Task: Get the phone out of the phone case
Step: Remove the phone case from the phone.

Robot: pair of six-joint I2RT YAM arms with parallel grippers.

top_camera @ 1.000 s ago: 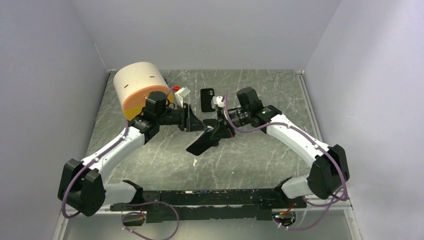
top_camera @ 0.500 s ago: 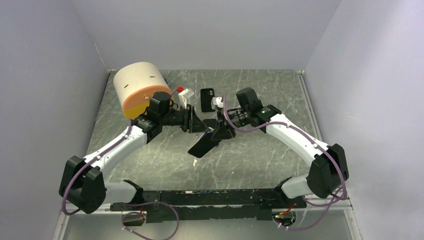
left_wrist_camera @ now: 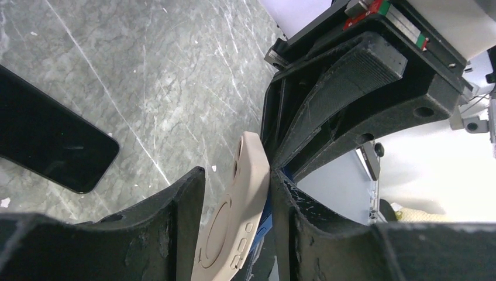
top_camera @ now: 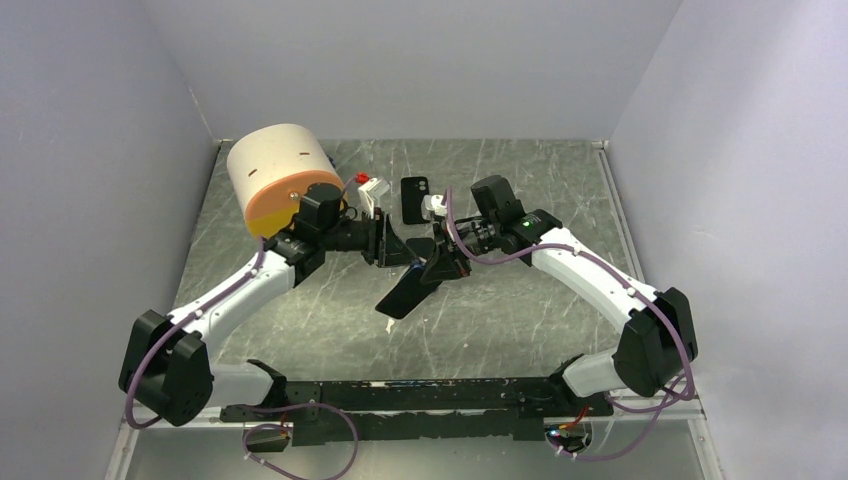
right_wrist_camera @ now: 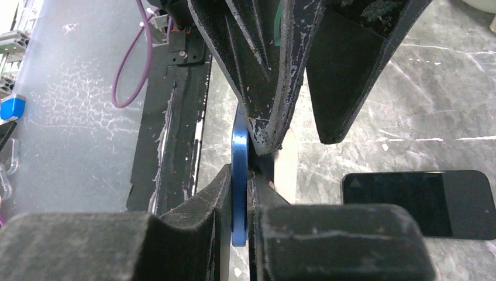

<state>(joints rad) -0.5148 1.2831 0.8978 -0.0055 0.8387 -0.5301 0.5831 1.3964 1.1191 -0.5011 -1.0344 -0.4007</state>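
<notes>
Right wrist view showed the right hand (right_wrist_camera: pixel 241 175) clenched on the thin blue edge of the phone (right_wrist_camera: pixel 238 140), held above the surface (right_wrist_camera: pixel 374 117). Against the phone stood the beige phone case (left_wrist_camera: pixel 237 216), between the fingers of the left hand (left_wrist_camera: pixel 237 174). I could not tell whether they squeezed it, nor whether the phone sat inside it. A black slab (left_wrist_camera: pixel 50 140) lay flat nearby.

Top external: high, near side — looks down, wide.
Wrist views: close, facing each other.
Shared: phone case (left_wrist_camera: pixel 234 222), dark phone (left_wrist_camera: pixel 50 143).
</notes>
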